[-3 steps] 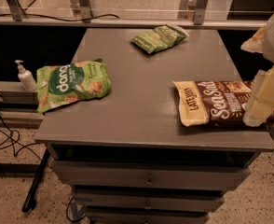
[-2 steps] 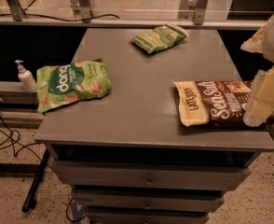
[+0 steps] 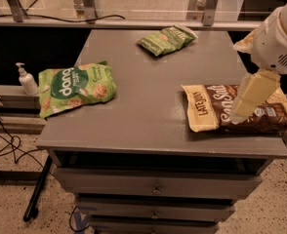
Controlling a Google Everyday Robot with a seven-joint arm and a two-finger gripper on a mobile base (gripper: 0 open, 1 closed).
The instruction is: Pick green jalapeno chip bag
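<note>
Nearest the camera is the front of a grey cabinet, with drawers (image 3: 155,186) stacked under its flat top. Loose black cables (image 3: 2,145) lie on the speckled floor to its left.

On the surface (image 3: 148,111), close to the front right corner, a brown and cream Late July bag (image 3: 212,106) lies flat with its cream end toward the middle. The tool (image 3: 242,108), a pale cream wedge, hangs over this bag's middle from the white rounded arm (image 3: 280,38) at the right edge of the view. The tool is wide apart, but whether it touches the bag beneath it cannot be told.

Across the surface, at the left edge, lies the larger bright green dang bag (image 3: 75,87). Just beyond it, on a lower ledge beside the cabinet, stands a white pump bottle (image 3: 26,79).

Farther back, near the rear edge and right of centre, the green jalapeno chip bag (image 3: 167,39) lies flat and untouched, with its white end turned to the right rear. It is well apart from the tool and from both other bags.

Behind the surface runs a metal rail with upright posts (image 3: 207,4).
</note>
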